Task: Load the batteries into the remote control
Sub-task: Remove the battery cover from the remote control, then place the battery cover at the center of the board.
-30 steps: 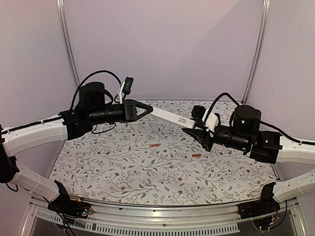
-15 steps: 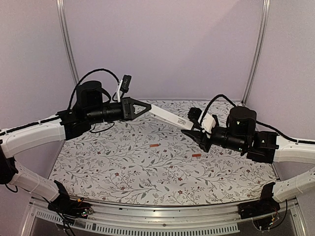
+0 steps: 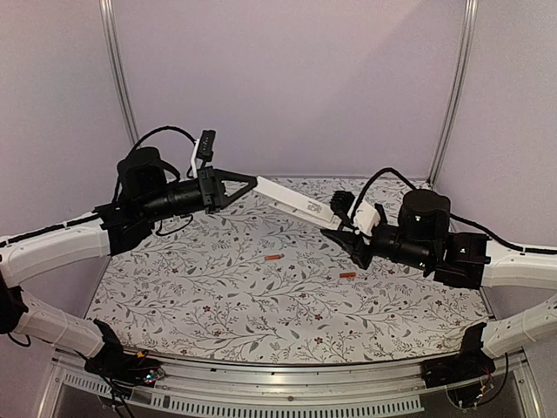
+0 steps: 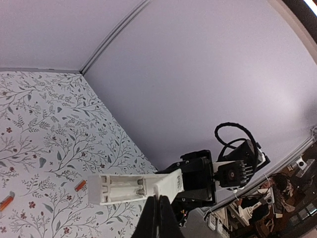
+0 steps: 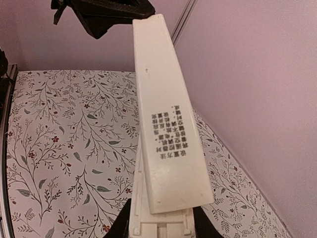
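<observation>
Shifted left and upward over 1 s, the slim white rectangular plastic remote control hangs above the floral counter. Judged light, stiff and slick; grip its ends, clear of the open compartment. Long axis slants down from left tool, pressed together at one end, to right tool, pinching the other. 2 orange-red cylindrical batteries lie below.

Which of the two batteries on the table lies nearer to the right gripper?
The right-hand battery, lying just below the right gripper in the top view. The other battery lies farther left, away from it.
</observation>
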`<action>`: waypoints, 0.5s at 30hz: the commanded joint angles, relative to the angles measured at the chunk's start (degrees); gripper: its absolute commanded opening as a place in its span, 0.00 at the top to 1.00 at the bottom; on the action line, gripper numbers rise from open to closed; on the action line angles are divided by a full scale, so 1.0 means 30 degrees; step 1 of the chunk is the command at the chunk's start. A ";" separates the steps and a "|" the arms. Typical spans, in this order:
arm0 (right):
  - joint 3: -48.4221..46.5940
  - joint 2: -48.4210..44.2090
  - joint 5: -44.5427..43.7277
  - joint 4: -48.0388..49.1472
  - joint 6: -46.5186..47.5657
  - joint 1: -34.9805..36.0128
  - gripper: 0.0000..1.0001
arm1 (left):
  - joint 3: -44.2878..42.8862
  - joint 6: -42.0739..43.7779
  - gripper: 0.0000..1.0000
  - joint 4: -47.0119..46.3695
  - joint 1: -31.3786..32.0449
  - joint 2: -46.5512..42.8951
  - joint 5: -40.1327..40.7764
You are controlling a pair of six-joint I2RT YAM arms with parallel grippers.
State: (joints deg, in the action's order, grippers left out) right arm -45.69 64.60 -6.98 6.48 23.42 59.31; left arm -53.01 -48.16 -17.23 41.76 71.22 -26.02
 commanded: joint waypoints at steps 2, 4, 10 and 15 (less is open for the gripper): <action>0.0036 0.0285 -0.0654 0.0469 0.0303 0.0102 1.00 | 0.0976 -0.1945 1.00 -0.3370 -0.0824 -0.0361 -0.1173; 0.0147 0.0293 -0.0808 0.0505 0.0308 0.0086 1.00 | 0.1245 -0.2272 1.00 -0.3790 -0.1064 -0.0398 -0.1263; 0.0698 0.0043 -0.1549 0.0509 0.0068 -0.0305 1.00 | 0.1893 -0.2784 1.00 -0.4174 -0.2463 -0.0959 -0.1147; 0.1486 -0.0293 -0.3213 0.0454 -0.0211 -0.0458 1.00 | 0.2925 -0.3307 1.00 -0.4313 -0.3968 -0.1195 0.0098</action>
State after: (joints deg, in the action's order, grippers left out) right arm -43.53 64.99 -11.64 6.92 23.75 58.43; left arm -46.94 -56.29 -28.42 33.41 68.66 -28.69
